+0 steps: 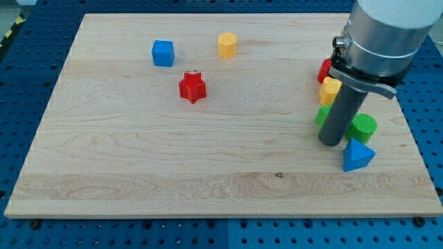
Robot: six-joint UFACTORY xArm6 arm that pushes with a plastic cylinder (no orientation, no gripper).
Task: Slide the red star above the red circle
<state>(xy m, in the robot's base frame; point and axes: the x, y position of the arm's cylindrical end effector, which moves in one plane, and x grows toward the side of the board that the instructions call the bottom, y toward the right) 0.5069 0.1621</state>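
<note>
The red star (192, 87) lies on the wooden board (138, 152), left of centre in the upper half. The red circle (324, 70) is at the view's right, mostly hidden behind my arm. My tip (331, 142) rests on the board at the right, far from the red star. It stands between a green block (322, 115) on its left and a green cylinder (362, 128) on its right. A yellow block (329, 90) sits just above the green block, below the red circle.
A blue cube (163, 52) and a yellow hexagonal block (227, 44) lie near the view's top, above the red star. A blue triangular block (358, 155) lies right of and below my tip. The arm's grey body (384, 34) covers the upper right corner.
</note>
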